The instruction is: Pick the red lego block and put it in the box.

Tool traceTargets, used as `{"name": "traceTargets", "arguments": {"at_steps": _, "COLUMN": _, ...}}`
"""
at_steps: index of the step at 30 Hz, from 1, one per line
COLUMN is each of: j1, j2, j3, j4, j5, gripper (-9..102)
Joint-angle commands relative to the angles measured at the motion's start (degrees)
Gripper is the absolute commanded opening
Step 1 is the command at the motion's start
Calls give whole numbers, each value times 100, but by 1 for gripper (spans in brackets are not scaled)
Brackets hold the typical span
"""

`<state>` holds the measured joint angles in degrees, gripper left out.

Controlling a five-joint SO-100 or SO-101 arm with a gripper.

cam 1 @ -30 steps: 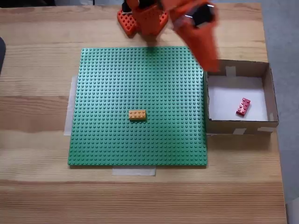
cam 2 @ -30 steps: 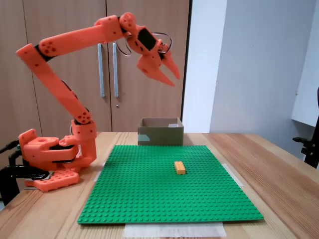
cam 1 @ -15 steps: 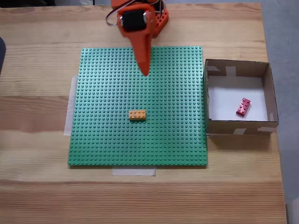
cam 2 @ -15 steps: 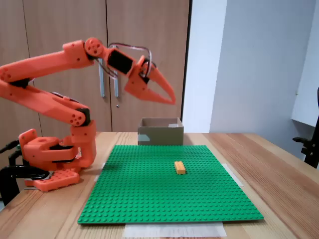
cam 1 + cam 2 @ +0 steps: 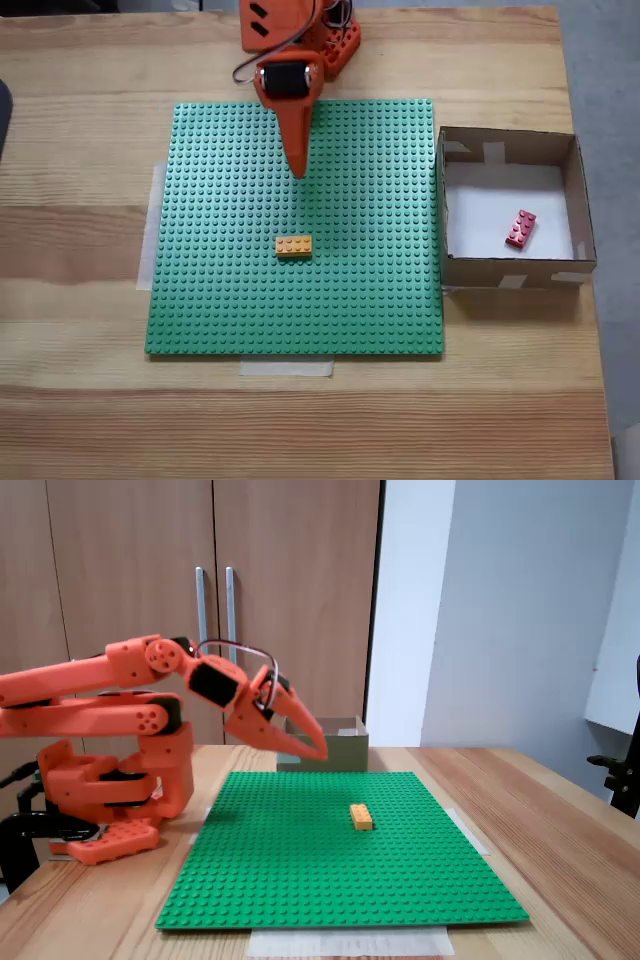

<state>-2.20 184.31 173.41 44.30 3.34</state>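
**Q:** Status on the fingers?

**A:** My fingers (image 5: 297, 170) are pressed together to a single point, nothing between them. In the top-down fixed view they hang over the far half of the green baseplate (image 5: 220, 300), pointing toward the near edge. In the side fixed view the fingers (image 5: 318, 752) sit above the plate, tilted down, not touching it. My arm is folded low over its base.

**Q:** Where's the red lego block?

**A:** The red lego block (image 5: 520, 229) lies inside the box (image 5: 510, 270), on the white floor, right of centre and toward the near wall, turned at a slant. It touches no wall. In the side view the box (image 5: 338, 750) stands behind my fingers; its inside is hidden from there.

**Q:** Box position?

**A:** On the worktop (image 5: 80, 420), just beside the right edge of the baseplate in the top-down view.

**Q:** Anything else on the plate?

**A:** One yellow-orange brick (image 5: 294, 246), lying flat near the middle of the plate, nearer than my fingertips and apart from them. Same yellow-orange brick (image 5: 360, 817) shows in the side view.
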Motion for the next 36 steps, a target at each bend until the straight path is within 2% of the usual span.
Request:
{"name": "traceTargets", "arguments": {"at_steps": 1, "j1": 18, "j2": 264, "j3": 299, "j4": 114, "j5": -211, "gripper": -1}}
{"name": "traceTargets", "arguments": {"at_steps": 14, "j1": 79, "j2": 272, "j3": 844, "j4": 237, "j5": -650, "gripper": -1}}
{"name": "traceTargets", "arguments": {"at_steps": 36, "j1": 79, "j2": 272, "j3": 861, "j4": 237, "j5": -686, "gripper": -1}}
